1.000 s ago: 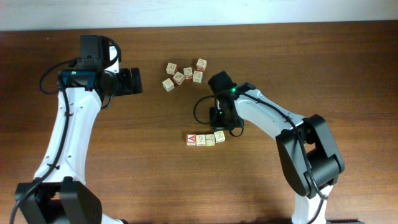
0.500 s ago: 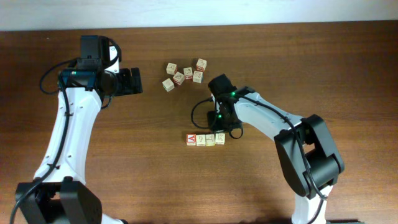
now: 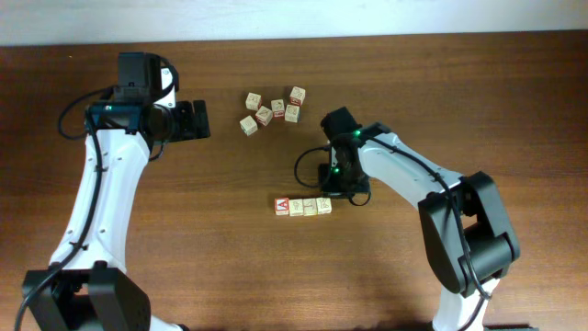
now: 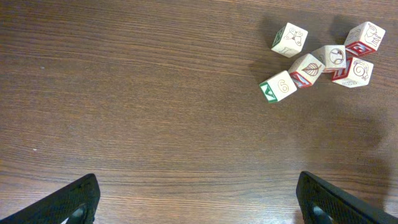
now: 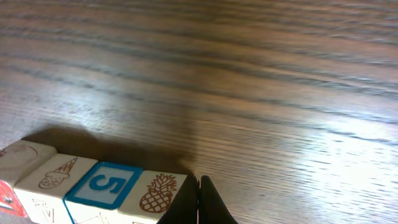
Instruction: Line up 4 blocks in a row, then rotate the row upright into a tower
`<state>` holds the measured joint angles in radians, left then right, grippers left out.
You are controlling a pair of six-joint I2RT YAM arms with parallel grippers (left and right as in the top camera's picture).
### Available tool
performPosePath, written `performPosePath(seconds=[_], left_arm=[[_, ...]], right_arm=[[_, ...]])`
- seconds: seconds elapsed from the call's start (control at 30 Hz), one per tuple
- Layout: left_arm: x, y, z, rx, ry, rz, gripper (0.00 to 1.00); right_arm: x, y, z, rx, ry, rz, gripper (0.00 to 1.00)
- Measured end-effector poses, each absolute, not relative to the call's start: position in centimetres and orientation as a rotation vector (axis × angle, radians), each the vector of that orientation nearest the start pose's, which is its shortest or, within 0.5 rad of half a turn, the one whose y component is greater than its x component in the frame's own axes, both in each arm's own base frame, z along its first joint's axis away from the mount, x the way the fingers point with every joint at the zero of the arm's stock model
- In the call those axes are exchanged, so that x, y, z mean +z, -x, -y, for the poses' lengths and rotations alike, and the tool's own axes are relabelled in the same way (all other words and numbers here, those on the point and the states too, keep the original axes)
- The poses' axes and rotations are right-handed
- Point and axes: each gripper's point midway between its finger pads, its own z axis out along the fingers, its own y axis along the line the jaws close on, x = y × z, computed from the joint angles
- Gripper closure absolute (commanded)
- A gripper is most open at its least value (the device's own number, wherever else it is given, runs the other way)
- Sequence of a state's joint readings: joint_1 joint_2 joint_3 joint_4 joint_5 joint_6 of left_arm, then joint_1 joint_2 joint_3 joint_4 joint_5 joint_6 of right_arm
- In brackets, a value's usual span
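Upper left of the overhead view: the black two-finger left gripper [image 3: 200,120] hangs over bare dark brown wooden table [image 3: 220,267], jaws spread wide and holding nothing. Upper centre: a loose cluster of six pale wooden cubes with reddish and green prints [image 3: 273,109], well apart from the task's row. Lower centre: the four small pale wooden letter blocks [image 3: 303,207] lie in a touching line. It runs from the red "A" block [image 3: 283,204] through the ice-cream-cone block [image 5: 53,177] and the blue "5" block [image 5: 102,185] to the pineapple block [image 5: 155,194]. Just right of the row: the black right gripper [image 5: 198,202], fingers pressed together on nothing, tips just beside the pineapple block's free end; whether they touch it cannot be told. The blocks are judged light, rigid and smooth, likely to slide or topple if nudged. Since neighbours touch, the free faces toward the frame's top and bottom offer the better hold.
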<state>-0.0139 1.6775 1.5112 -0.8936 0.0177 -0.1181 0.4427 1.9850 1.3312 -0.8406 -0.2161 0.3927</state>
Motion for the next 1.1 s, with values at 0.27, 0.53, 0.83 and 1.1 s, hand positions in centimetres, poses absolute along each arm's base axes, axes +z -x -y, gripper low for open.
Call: performPosePath(seconds=[0.27,0.53,0.83,1.1], left_arm=[[18.0,-42.0,0.9,-0.068,0.13,-2.629,0.01],[18.0,-42.0,0.9,-0.069,0.13,-2.629,0.01],[18.0,-42.0,0.9,-0.068,0.13,-2.629,0.01],[18.0,-42.0,0.9,-0.069,0.131,-2.629,0.01]], right_arm=[[2.2,-34.7,-19.5,0.392,0.137,-3.055,0.96],[5.0,-36.1,-30.8,0.472,0.236,-2.753,0.96],[2.6,-34.0,-31.8,0.367,0.143,-2.81,0.96],[2.2,-33.2,-31.4,0.345,0.109,-2.849,0.96]])
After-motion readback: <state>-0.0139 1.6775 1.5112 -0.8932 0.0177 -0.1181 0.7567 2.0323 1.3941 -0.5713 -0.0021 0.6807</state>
